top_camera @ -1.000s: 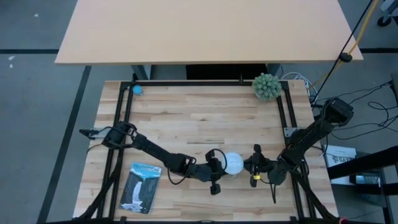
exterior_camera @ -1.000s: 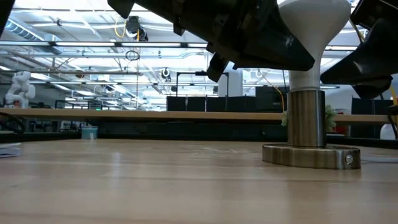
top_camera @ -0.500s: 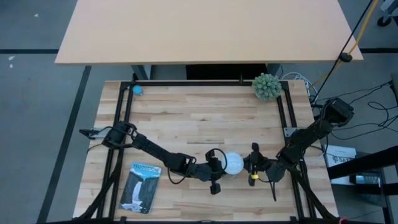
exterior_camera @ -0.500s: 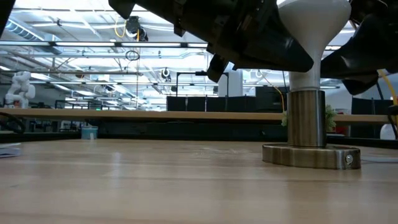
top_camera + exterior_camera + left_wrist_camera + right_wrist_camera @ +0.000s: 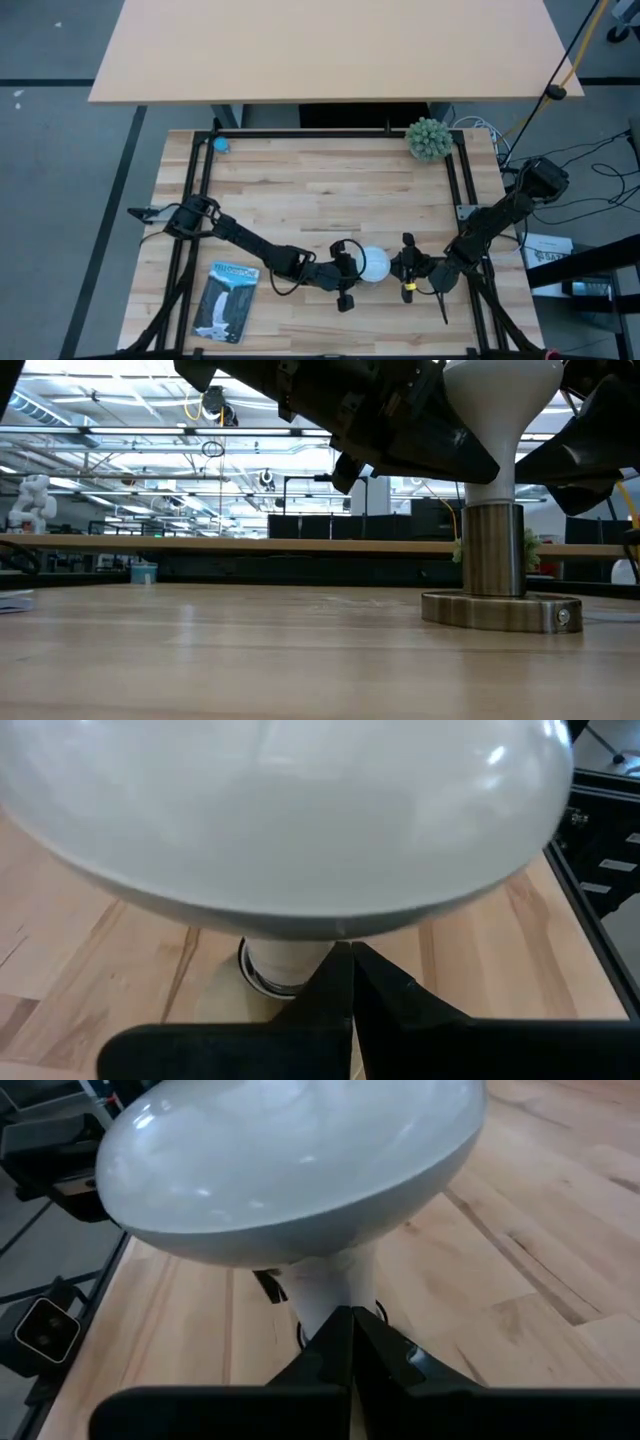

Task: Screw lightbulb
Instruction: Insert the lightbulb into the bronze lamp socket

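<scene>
The white lightbulb (image 5: pixel 373 263) stands upright with its neck in a brass socket (image 5: pixel 492 550) on a round flat base (image 5: pixel 500 610) near the table's front, right of centre. My left gripper (image 5: pixel 352 270) is shut at the bulb's left side, its tips just under the globe (image 5: pixel 300 820). My right gripper (image 5: pixel 398 265) is shut at the bulb's right side, its tips below the globe (image 5: pixel 290 1170) and in front of the neck (image 5: pixel 325 1285). My left gripper lies with its shut fingertips (image 5: pixel 335 970) against the globe's lower rim (image 5: pixel 340 932), coming level from the table's left. The bulb stays upright in the socket. My right gripper comes level from the table's right with shut fingertips (image 5: pixel 345 1335) under the globe's taper (image 5: pixel 340 1270); whether they touch it I cannot tell.
A printed packet (image 5: pixel 227 300) lies at the front left. A green spiky ball (image 5: pixel 428 139) sits at the far right corner and a small blue object (image 5: pixel 221 145) at the far left. Black frame rails (image 5: pixel 200 200) run along the table's sides.
My right gripper has moved toward the table's left, closing in on the bulb, and stays shut. The bulb and socket stay upright in place.
</scene>
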